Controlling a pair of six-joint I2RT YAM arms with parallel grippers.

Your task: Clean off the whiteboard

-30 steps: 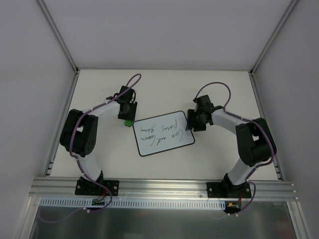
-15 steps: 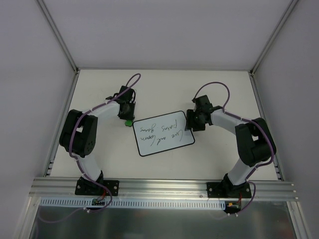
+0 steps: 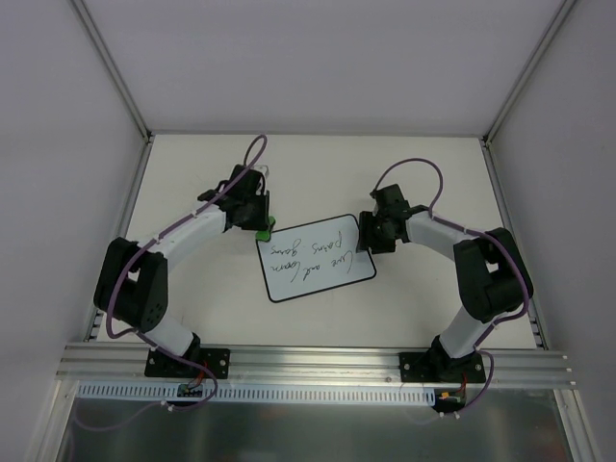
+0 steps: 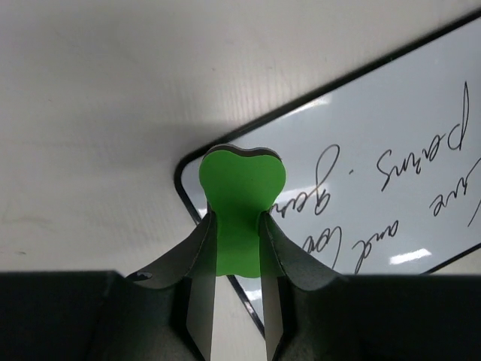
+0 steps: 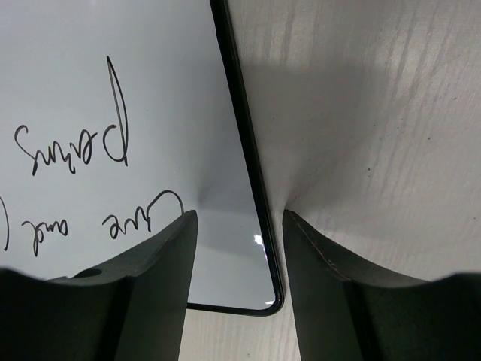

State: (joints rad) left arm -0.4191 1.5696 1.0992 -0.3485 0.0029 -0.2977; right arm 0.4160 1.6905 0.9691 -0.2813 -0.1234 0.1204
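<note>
The whiteboard lies tilted on the table, covered in dark handwriting. My left gripper is shut on the small green eraser and holds it over the board's far left corner. In the left wrist view the eraser is pinched between both fingers, and the board lies beneath and to the right. My right gripper is at the board's right edge. In the right wrist view it is open, straddling the black rim near a corner of the board.
The pale tabletop is walled by white panels on three sides, with an aluminium rail at the near edge. Purple cables loop above both wrists.
My left arm has stretched out and carried the green eraser to the right, from beside the board's corner to over it. My right gripper has barely moved.
</note>
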